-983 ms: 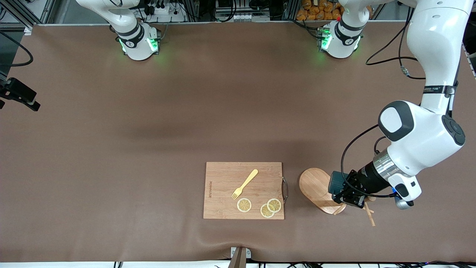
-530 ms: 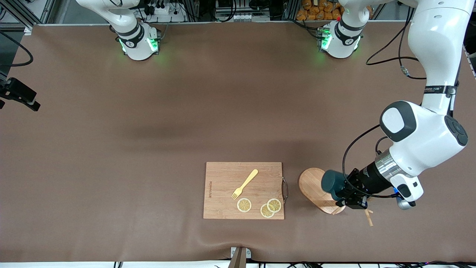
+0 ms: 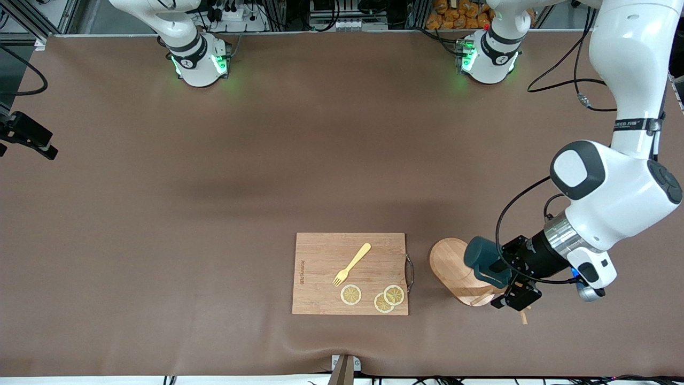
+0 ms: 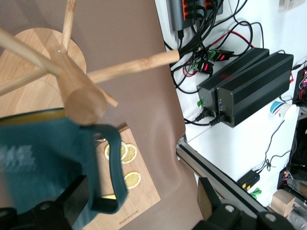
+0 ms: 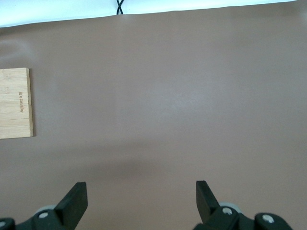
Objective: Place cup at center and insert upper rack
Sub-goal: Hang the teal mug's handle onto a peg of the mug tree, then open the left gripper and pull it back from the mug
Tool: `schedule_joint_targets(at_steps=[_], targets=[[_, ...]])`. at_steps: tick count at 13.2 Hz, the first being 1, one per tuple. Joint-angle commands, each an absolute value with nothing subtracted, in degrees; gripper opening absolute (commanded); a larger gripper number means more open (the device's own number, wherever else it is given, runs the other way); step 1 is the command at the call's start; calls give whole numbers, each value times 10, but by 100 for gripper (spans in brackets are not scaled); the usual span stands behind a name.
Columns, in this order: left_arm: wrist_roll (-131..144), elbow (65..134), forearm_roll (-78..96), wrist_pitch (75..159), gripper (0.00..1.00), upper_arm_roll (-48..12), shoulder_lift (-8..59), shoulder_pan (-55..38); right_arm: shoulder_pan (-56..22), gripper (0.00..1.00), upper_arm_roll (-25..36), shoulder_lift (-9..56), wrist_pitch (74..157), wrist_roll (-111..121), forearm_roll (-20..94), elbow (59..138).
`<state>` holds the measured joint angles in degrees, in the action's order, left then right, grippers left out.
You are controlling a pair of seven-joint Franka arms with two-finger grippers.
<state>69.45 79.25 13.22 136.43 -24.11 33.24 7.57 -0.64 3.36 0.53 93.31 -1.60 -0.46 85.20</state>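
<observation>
— Starting at the right arm's end: what is that arm doing?

— It waits. The right gripper (image 5: 141,191) hangs over bare table (image 3: 214,203) with its fingers (image 5: 76,194) spread wide and nothing between them. A corner of the cutting board (image 3: 320,283) shows in its wrist view.

— And the board?

— It lies by the table's edge nearest the front camera, about midway along that edge. A yellow fork (image 3: 352,263) and three lemon slices (image 3: 351,294) rest on it.

— Then the upper rack?

— The upper rack (image 3: 451,264) stands just beside the board, toward the left arm's end. The cup (image 3: 481,259) is up against its post (image 4: 79,91) near the top, over the oval base. Whether it hangs on a peg I cannot tell.

— Does the left gripper hold the cup?

— No. The left gripper (image 3: 506,277) is at the cup with its fingers (image 4: 206,191) parted wide. The mug's handle (image 4: 111,172) sits between them, ungripped.
</observation>
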Motion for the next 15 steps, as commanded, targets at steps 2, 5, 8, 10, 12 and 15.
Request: schedule_joint_targets(at_steps=[2,5,8,10,12,15], targets=[[679,801,143,1296,100,-241,278,83,-4,100,31,11,925,-23,-11,838],[679,802,126,1262,100,-239,259,83,-4,100,31,11,925,-23,-11,838],[644,801,62,1193,100,-242,232,97,-4,100,31,11,925,-23,-11,838],[565,802,61,1131,100,-241,206,104,-4,100,31,11,925,-23,-11,838],[506,802,60,1081,100,-241,180,120,-4,100,31,11,925,-23,-11,838],[403,802,36,990,100,-240,141,129,-4,100,31,11,925,-23,-11,838]])
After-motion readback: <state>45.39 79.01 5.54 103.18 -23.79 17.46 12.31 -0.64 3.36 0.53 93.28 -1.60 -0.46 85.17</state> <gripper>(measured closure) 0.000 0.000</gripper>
